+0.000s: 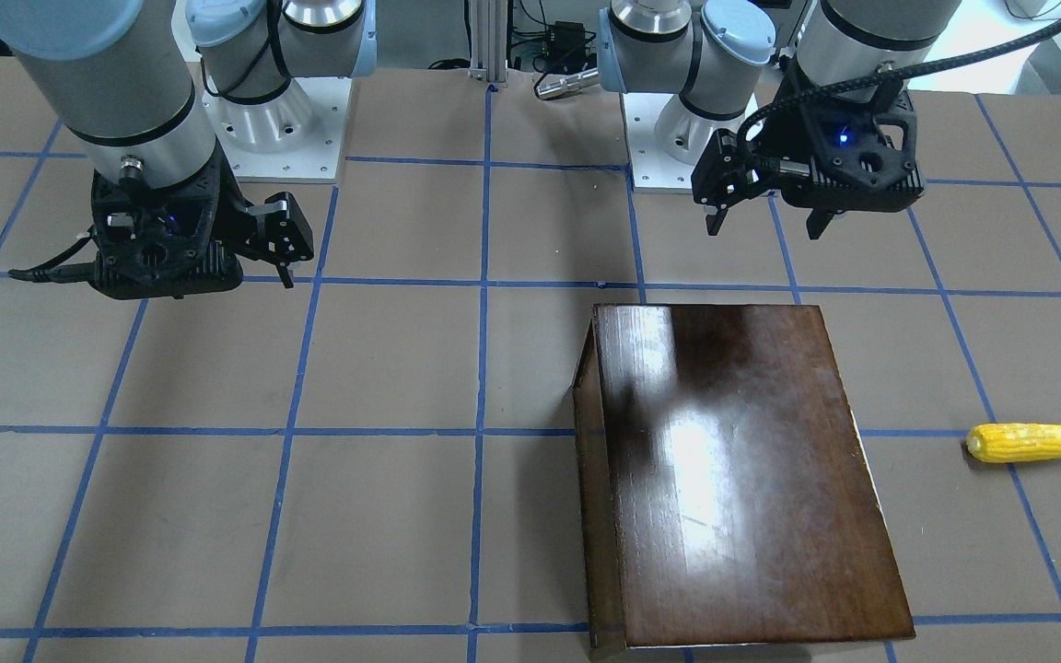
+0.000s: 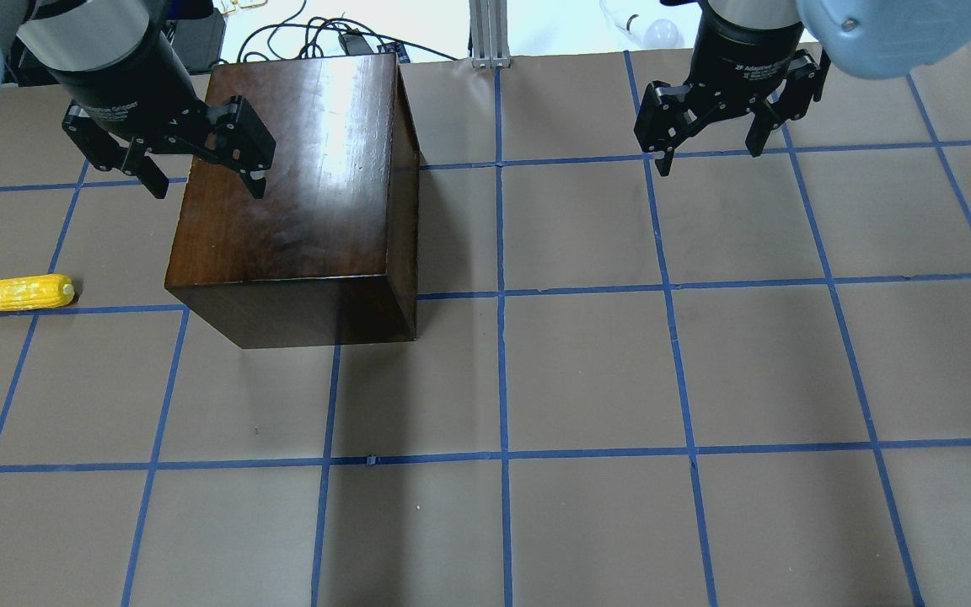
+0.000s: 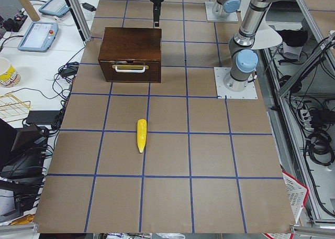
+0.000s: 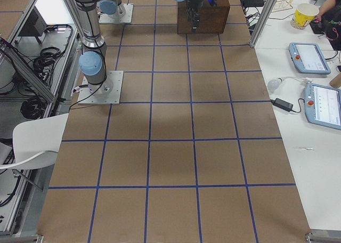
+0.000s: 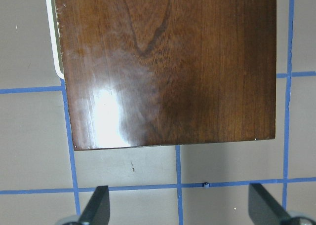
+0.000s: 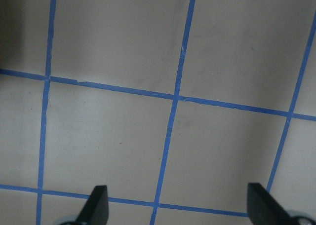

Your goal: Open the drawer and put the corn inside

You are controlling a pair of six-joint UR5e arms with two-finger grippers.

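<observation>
While the drawer (image 3: 129, 72) sits shut, its front flush with the dark wooden box (image 2: 300, 194), the corn (image 2: 15, 292) lies on the table (image 2: 587, 371) well apart from it on the robot's left, its tapered tip pointing away. The left gripper (image 2: 206, 187) hangs in the air by the box's robot-side edge, its 2 fingers spread wide. The right gripper (image 2: 713, 158) hovers over the table's taped grid, also spread wide.

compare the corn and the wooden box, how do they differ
The corn is bright yellow; the wooden box is glossy dark brown. The corn is a small tapered cob, the box a much larger block. The corn lies on its side, the box stands upright with its drawer shut. Both sit on the table on the robot's left side.
</observation>
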